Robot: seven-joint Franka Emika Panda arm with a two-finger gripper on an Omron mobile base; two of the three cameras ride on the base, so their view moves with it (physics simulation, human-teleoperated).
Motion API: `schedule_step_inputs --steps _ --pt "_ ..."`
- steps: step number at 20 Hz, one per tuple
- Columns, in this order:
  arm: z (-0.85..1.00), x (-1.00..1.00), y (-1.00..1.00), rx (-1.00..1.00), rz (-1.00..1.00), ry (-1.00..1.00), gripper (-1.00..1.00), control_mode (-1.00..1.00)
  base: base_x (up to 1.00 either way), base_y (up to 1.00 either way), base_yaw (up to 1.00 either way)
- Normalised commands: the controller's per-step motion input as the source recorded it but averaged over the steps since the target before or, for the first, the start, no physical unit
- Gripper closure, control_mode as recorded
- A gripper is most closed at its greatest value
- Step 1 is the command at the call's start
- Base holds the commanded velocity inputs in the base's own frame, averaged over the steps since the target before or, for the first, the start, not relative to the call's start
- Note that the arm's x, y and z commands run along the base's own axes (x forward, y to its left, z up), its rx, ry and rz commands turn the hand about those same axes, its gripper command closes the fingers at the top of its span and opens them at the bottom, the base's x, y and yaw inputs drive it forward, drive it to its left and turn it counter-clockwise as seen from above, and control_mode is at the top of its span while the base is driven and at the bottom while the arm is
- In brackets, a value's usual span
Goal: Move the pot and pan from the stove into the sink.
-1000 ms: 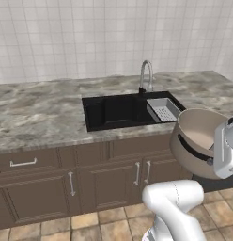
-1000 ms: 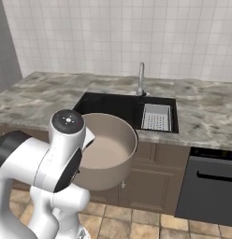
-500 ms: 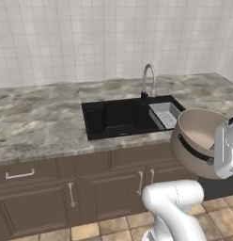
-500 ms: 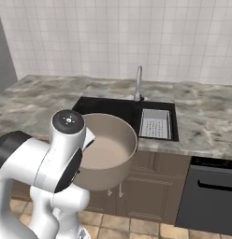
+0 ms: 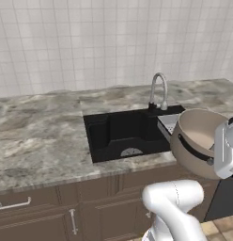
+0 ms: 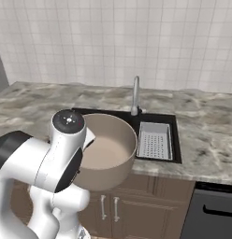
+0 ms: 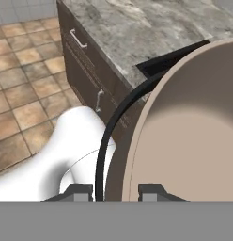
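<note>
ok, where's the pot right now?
The pot is held in the air at the counter's front edge, just before the sink, left of the drainer tray in the right base view.

Even flat rendered light, sharp, soft shadows, no glare.

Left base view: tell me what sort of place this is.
A home kitchen, rendered: a black sink with a curved faucet set in a marble-look counter, dark cabinets below, white wall tiles behind.
</note>
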Motion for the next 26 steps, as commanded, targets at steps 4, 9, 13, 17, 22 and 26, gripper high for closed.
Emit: schedule_step_inputs --steps 4,9,13,17,22,26 --pt "0.0 0.0 0.0 0.0 0.0 0.0 1.0 1.0 0.66 0.36 -0.04" --pt "0.0 0.0 0.0 0.0 0.0 0.0 1.0 1.0 0.45 0.29 -0.04" --pt "0.0 0.0 0.0 0.0 0.0 0.0 1.0 1.0 0.22 0.16 -0.04" --pt "0.0 0.0 0.0 0.0 0.0 0.0 1.0 1.0 0.0 0.01 0.0" --pt "-0.08 0.31 0.12 0.0 -0.01 0.0 1.0 -1.0 0.0 0.0 0.0" --pt "-0.23 0.71 0.39 0.02 -0.04 0.0 1.0 -1.0 0.0 0.0 0.0"
